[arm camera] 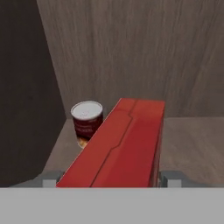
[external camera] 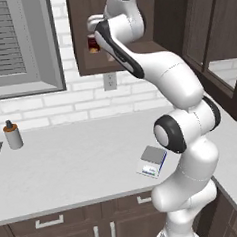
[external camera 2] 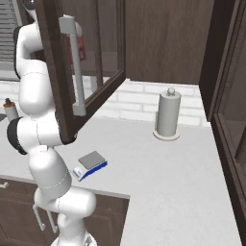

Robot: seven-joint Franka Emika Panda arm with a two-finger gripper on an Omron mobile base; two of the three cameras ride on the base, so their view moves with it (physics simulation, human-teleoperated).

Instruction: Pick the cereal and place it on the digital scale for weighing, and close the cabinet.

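In the hand view the red cereal (arm camera: pixel 122 144) box runs away from me on the cabinet shelf, and my gripper (arm camera: pixel 109 178) is open around it, one grey finger pad (arm camera: pixel 173 177) off each long side. Through the glass of the open cabinet (external camera 2: pixel 57 72) door the cereal (external camera 2: pixel 81 48) shows as a red patch beside the slim bar handle (external camera 2: pixel 74 67). My hand (external camera: pixel 94 29) reaches up into the cabinet (external camera: pixel 86 60). The digital scale (external camera: pixel 152 160) lies bare on the counter near the arm's base, its blue edge strip visible (external camera 2: pixel 91 164).
A small dark red-brown can (arm camera: pixel 86 120) stands just left of the cereal on the shelf. A paper towel roll (external camera 2: pixel 167 117) stands at the back wall, and a small bottle (external camera: pixel 12 135) to the left. Dark tall cabinets (external camera: pixel 221 58) line the right side.
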